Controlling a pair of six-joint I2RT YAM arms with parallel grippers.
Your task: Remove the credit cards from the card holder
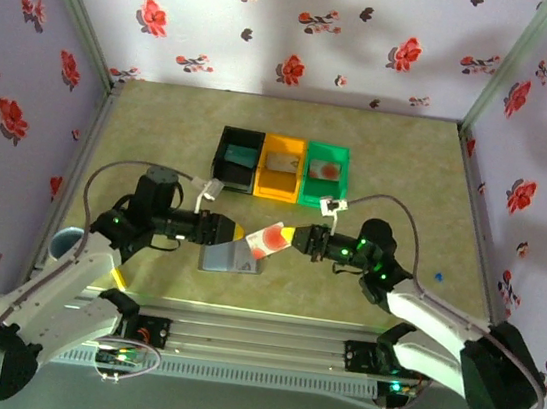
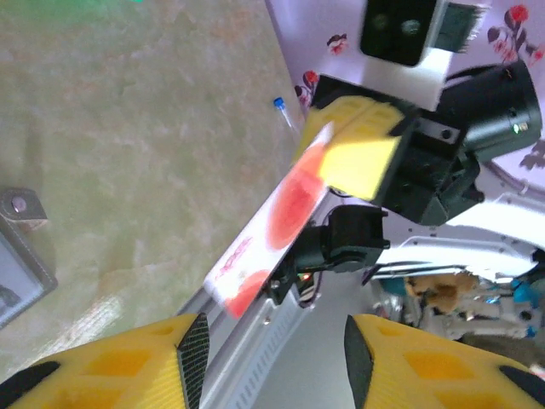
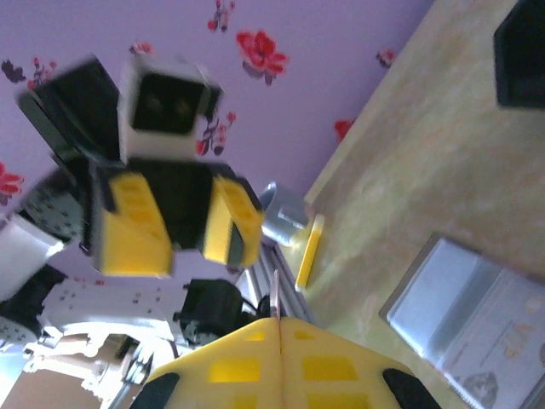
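Item: pale card (image 1: 267,239), aloft over card holder (image 1: 226,259) on counter (image 1: 162,129). Long axis runs gripper to gripper. Right gripper (image 1: 299,238) clamped on right end. Left gripper (image 1: 234,232) at free end, jaws parted.

table (image 1: 161,139) | open grey card holder (image 1: 227,260) front-centre | black bin (image 1: 237,158), orange bin (image 1: 280,168), green bin (image 1: 325,175) behind

The pale card (image 1: 267,239) is showing an orange-red round mark, and the card holder (image 1: 229,259) is looking grey-blue. A black bin (image 1: 221,157), an orange bin (image 1: 284,140) and a green bin (image 1: 328,148) are sitting on the mottled olive-yellow table (image 1: 164,119). The walls (image 1: 376,37) are wearing lilac with red and dark flowers.
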